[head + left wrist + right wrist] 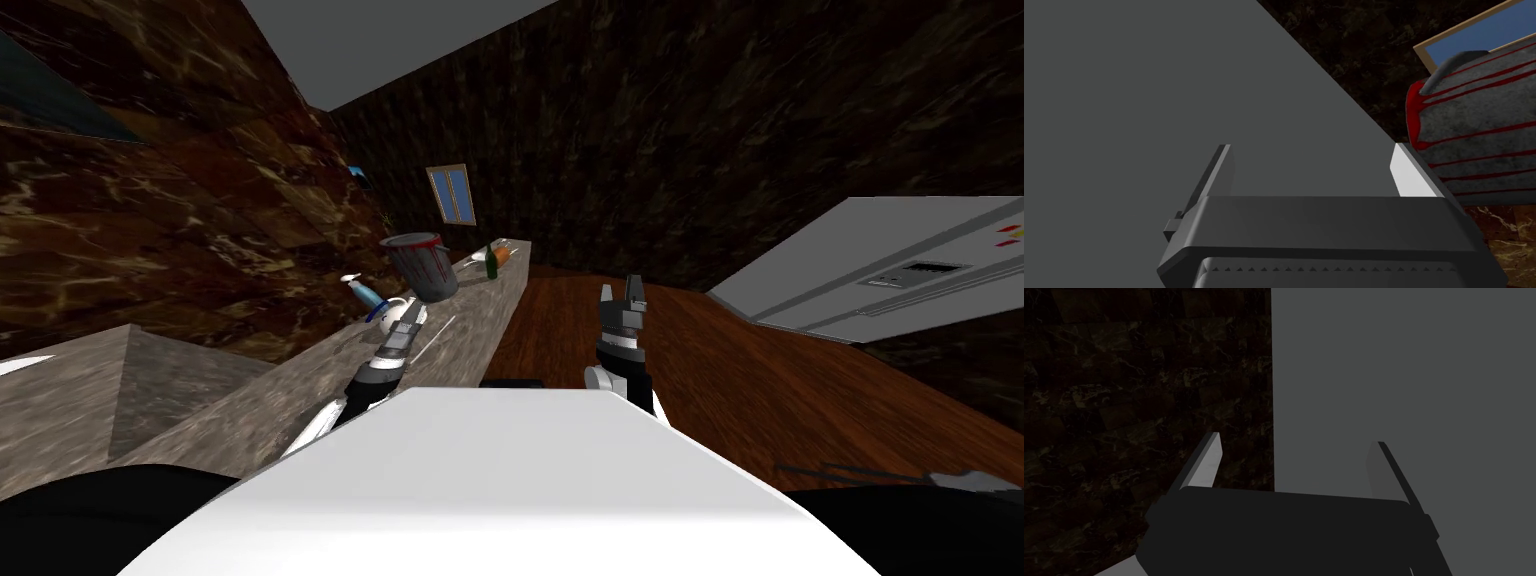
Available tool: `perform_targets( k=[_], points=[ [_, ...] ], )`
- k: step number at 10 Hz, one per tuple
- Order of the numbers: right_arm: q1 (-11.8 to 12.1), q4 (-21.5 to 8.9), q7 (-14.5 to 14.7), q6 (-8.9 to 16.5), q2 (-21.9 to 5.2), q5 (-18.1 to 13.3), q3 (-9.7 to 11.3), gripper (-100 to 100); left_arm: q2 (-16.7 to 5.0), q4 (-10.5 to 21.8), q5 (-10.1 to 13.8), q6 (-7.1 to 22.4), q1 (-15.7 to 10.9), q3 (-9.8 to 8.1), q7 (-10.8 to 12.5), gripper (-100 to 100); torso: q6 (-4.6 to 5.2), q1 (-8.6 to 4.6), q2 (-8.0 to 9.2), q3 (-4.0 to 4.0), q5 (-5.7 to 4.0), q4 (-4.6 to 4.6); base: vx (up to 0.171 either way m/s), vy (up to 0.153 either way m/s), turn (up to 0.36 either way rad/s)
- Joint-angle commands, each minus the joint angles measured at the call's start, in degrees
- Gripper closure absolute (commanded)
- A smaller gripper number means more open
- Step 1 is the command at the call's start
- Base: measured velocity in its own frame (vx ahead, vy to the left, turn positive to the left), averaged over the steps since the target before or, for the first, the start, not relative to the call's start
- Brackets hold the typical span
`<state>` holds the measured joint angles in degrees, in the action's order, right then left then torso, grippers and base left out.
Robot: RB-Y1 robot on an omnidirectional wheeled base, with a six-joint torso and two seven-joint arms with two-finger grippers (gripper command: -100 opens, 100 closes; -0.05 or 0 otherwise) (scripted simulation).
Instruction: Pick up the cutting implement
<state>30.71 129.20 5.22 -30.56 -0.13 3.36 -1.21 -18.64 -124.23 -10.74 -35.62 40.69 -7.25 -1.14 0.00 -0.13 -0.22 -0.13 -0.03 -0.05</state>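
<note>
A thin pale knife (436, 338) lies flat on the stone counter (250, 390), just right of my left forearm. My left gripper (411, 314) hovers over the counter beside the knife, close under a grey pot with red stripes (421, 264). In the left wrist view the left gripper (1316, 170) is open with nothing between its fingers, and the striped pot (1474, 130) stands close beside one finger. My right gripper (622, 298) is raised over the wooden floor, and in the right wrist view the right gripper (1294, 460) is open and holds nothing.
A blue and white object (366, 296) lies on the counter behind the left gripper. A green bottle (491, 262) and an orange item (504, 257) sit at the counter's far end. A grey fridge (900, 270) stands at the right across the wooden floor (760, 370).
</note>
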Motion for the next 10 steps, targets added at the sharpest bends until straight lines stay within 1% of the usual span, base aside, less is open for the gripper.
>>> perform_targets(
  k=[1,6,10],
  points=[
    [0.0,0.0,0.0,0.0,0.0,0.0,0.0,0,-2.4,0.7,-1.7,0.8,2.5,-1.13,0.3,-100,0.0,0.0,0.0,0.0,0.0,0.0,0.064,-0.04,-0.116],
    [0.0,0.0,0.0,0.0,0.0,0.0,0.0,0,-9.2,5.8,-7.5,1.7,9.7,-3.77,0.3,-100,0.0,-0.01,0.02,0.01,0.0,0.0,0.062,-0.034,-0.123],
    [0.0,0.0,0.0,0.0,0.0,0.0,0.0,0,-15.3,10.5,-12.4,2.6,15.6,-5.93,0.3,-100,-0.01,-0.02,-0.02,-0.01,-0.01,0.0,0.072,-0.034,-0.129]
  ],
)
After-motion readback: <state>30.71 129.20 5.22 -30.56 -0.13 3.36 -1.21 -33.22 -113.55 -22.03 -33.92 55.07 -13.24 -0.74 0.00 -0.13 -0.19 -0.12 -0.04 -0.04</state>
